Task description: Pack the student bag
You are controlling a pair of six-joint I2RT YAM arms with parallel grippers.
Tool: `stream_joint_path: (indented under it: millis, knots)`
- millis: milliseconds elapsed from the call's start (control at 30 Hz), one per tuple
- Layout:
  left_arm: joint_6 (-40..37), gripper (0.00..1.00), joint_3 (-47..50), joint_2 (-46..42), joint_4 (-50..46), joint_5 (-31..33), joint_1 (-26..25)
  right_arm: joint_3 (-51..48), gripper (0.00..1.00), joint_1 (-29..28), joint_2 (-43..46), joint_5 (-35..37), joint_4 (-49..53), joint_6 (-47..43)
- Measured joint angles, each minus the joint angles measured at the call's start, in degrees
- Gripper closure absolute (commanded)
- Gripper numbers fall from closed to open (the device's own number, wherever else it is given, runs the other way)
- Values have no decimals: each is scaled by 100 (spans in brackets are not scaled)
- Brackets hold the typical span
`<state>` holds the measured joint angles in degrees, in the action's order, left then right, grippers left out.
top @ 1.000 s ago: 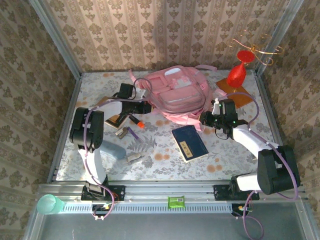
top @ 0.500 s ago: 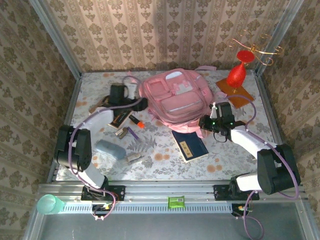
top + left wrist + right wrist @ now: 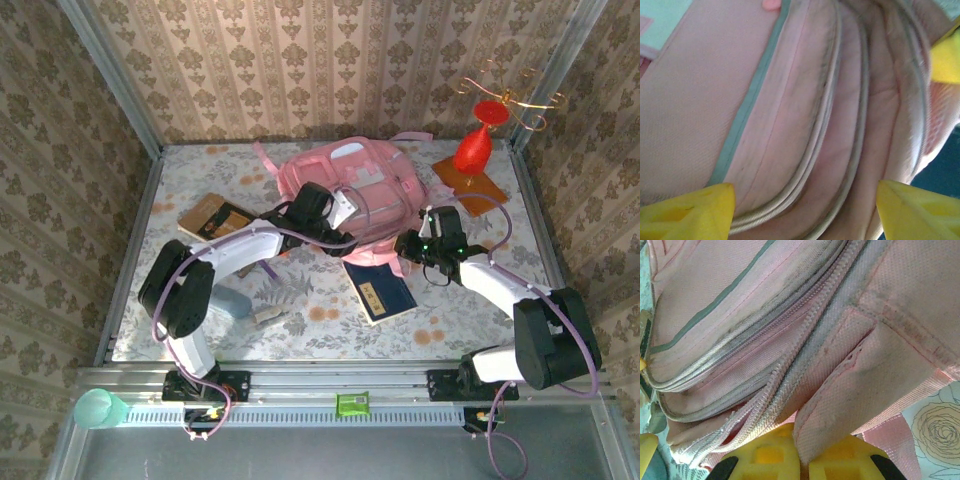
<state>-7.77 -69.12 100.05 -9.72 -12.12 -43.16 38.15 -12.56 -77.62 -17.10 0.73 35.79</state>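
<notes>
Student bag (image 3: 365, 185): lies front side up at the far centre of the bench (image 3: 450, 320).

Left fingers (image 3: 695, 212): spread wide, holding nothing. They are poised close over the front pocket with its zip lines, on the bag's near-left part.

Right fingers (image 3: 840, 462): closed on a pink fabric tab at the bag's near-right corner, with the tab pinched between them.

Blue notebook (image 3: 380, 285): flat on the bench just near of the bag, its far end at the bag's edge.

Brown book (image 3: 212, 215): left of the bag, apart from it.

Red vase (image 3: 472, 150): upright on a brown board (image 3: 475, 190), far right.
</notes>
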Motion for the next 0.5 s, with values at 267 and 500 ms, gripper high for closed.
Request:
stream_joint_path:
  millis: [267,500]
  knots:
    - [-680,27,-264,227,-269,101,-551,2,100,-11,-2,-2,33,4]
    - [-833,61,-588,678,-411,-35,-470,2,100,-15,-2,20,44,-4]
